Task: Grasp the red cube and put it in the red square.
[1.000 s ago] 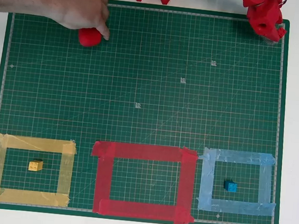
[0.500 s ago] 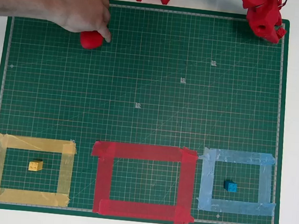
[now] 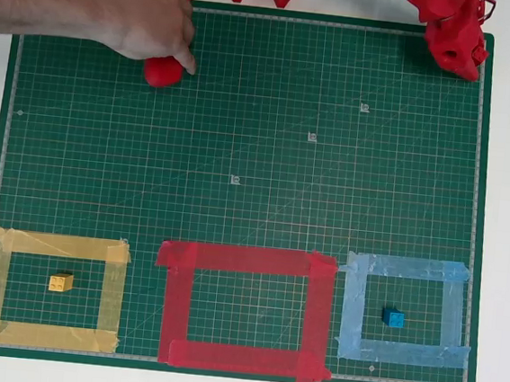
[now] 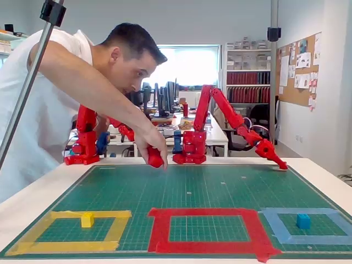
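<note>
While resting low at the green mat [image 3: 267, 156] corner, pincer [image 3: 462, 59] opening unclear, red square [image 3: 244, 309] empty, hand [image 3: 145, 20] on red piece, mat markings unreadable.

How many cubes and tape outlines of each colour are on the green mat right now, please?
Yellow cube: 1
Blue cube: 1
Yellow tape outline: 1
Red tape outline: 1
Light blue tape outline: 1
Total: 5

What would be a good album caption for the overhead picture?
Three taped squares wait on a green mat, the red square still empty, while the red arm's tool rests at the corner.
</note>
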Robot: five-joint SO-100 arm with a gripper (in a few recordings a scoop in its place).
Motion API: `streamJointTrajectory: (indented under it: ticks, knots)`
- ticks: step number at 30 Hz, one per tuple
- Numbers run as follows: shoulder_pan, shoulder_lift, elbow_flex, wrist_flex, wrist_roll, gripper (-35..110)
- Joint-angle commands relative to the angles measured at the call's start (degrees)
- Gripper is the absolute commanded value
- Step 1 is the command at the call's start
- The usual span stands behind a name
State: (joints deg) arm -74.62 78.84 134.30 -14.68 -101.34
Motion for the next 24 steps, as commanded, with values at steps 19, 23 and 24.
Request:
streamJointTrajectory:
  ticks: [19, 23, 24]
  knots:
    - [9.58, 13.62, -7.12, -1.32, -0.88, -1]
    - [19.95, 19.16, -11.60, -0.70, -1.49, -1]
    - [22.94, 19.60, -12.74, -0.70, -1.49, -1]
